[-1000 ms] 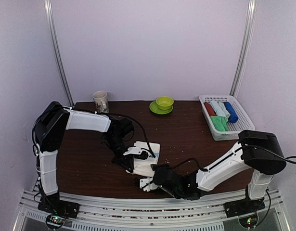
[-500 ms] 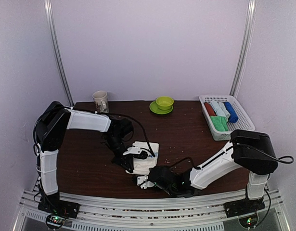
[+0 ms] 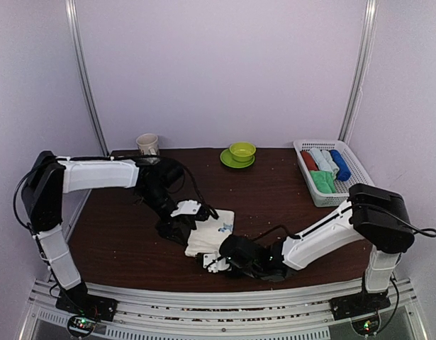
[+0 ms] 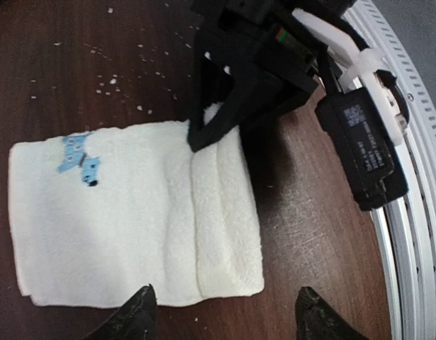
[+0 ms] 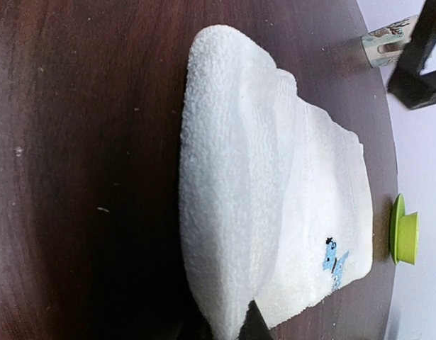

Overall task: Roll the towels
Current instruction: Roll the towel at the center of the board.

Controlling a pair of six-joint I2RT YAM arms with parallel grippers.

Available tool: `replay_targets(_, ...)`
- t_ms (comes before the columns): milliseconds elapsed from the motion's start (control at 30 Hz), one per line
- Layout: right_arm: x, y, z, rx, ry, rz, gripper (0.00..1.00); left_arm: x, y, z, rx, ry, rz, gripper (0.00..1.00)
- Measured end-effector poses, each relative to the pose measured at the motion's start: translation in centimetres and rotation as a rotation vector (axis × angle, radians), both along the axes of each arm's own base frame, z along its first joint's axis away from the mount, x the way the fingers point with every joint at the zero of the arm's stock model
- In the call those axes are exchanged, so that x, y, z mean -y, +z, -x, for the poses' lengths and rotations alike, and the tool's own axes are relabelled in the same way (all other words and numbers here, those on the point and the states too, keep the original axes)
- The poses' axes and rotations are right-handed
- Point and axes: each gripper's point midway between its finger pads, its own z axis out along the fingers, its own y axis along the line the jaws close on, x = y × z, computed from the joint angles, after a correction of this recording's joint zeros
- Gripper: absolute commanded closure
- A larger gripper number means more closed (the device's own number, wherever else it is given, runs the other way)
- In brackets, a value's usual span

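The cream-white towel (image 3: 216,232) lies flat on the dark table, a small blue figure stitched near one corner, its near edge turned over into a thick fold (image 4: 225,212). My right gripper (image 3: 212,262) is shut on that fold; in the right wrist view the cloth (image 5: 274,198) rises from between the fingertips (image 5: 254,324). My left gripper (image 4: 225,319) stands open just off the towel's left side (image 3: 181,225), its tips astride the fold's end and touching nothing. The green towel (image 3: 322,182) lies in the basket.
A white basket (image 3: 345,150) at the back right holds red, pale blue and dark blue rolls. A mug (image 3: 148,144) stands at the back left, a green bowl on a saucer (image 3: 242,151) at the back middle. Crumbs dot the table.
My left gripper has opened, let go of the towel and swung out to the left. My right gripper has stayed at the folded near edge.
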Motion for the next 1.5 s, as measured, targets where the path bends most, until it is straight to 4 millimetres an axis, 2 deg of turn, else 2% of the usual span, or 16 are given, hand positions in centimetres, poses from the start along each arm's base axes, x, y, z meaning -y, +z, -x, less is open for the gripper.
replay_targets(67,0.2,0.1,0.0,-0.038,0.000,-0.012,1.00,-0.3,1.5,-0.4,0.079,0.016,0.045,0.25)
replay_targets(167,0.3,0.2,0.1,-0.110,0.000,-0.033,1.00,-1.1,2.5,-0.7,0.177,0.046,0.097,0.25)
replay_targets(400,0.0,0.6,-0.8,-0.340,-0.029,-0.109,1.00,-3.7,1.0,-0.1,0.407,0.101,0.185,0.28)
replay_targets(667,-1.0,0.5,-1.5,-0.637,-0.050,-0.156,1.00,-4.9,0.1,0.2,0.601,0.068,0.251,0.39)
replay_targets(767,-1.9,0.5,-1.6,-0.746,-0.041,-0.166,1.00,-5.0,-0.2,0.2,0.665,0.048,0.260,0.45)
replay_targets(867,-2.4,0.5,-1.6,-0.840,-0.039,-0.177,1.00,-4.9,-0.5,0.3,0.721,0.031,0.261,0.46)
replay_targets(1100,-2.3,0.4,-1.8,-1.037,-0.059,-0.215,0.99,-4.5,-1.7,1.4,0.864,-0.035,0.256,0.46)
replay_targets(1233,-2.2,0.3,-1.9,-1.135,-0.075,-0.225,0.99,-3.7,-2.1,1.3,0.944,-0.068,0.242,0.46)
replay_targets(1500,-1.9,0.2,-1.3,-1.250,-0.102,-0.228,1.00,-3.4,-4.9,0.9,1.026,-0.111,0.148,0.47)
